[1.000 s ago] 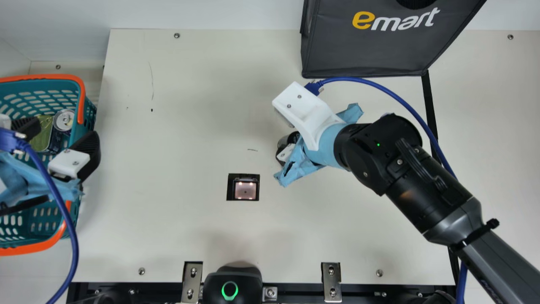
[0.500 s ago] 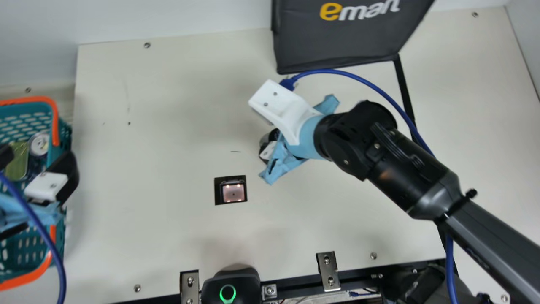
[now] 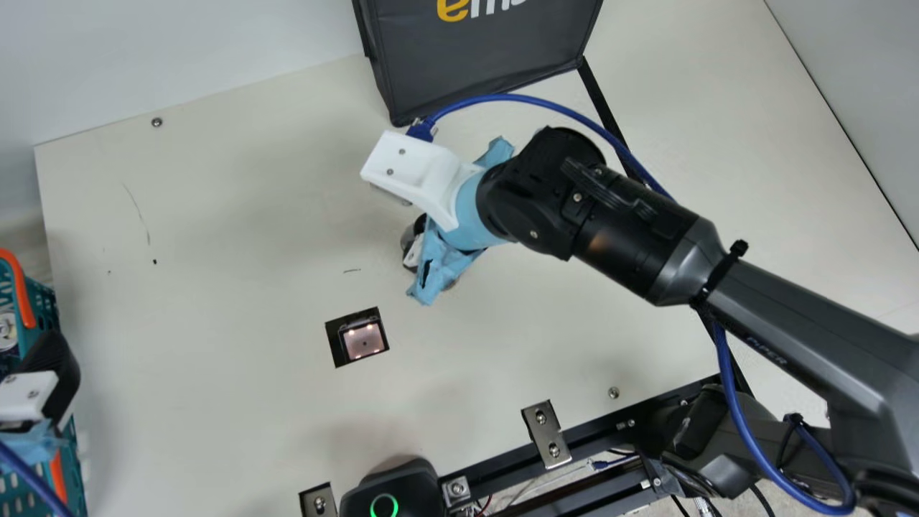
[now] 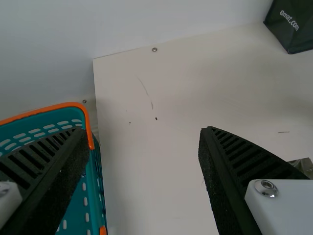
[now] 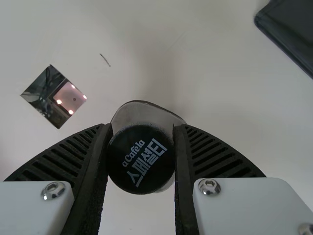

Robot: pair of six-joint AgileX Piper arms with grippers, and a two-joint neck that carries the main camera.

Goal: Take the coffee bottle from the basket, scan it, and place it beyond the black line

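right wrist view: the bottle [image 5: 141, 159] is clasped by the right gripper [image 5: 143, 127] near the scanner [image 5: 54, 95], out of the basket [image 4: 73, 104]; scanning cannot be confirmed. the left gripper [image 4: 144, 131] is spread, empty; the black line [image 3: 602, 100] is uncrossed.

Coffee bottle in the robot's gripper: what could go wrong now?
The right gripper holds the coffee bottle near its black cap, so it might slip or tilt. It looks beside the scanner window, so the scan might miss. The blue cable loops near the dark bag and could snag.
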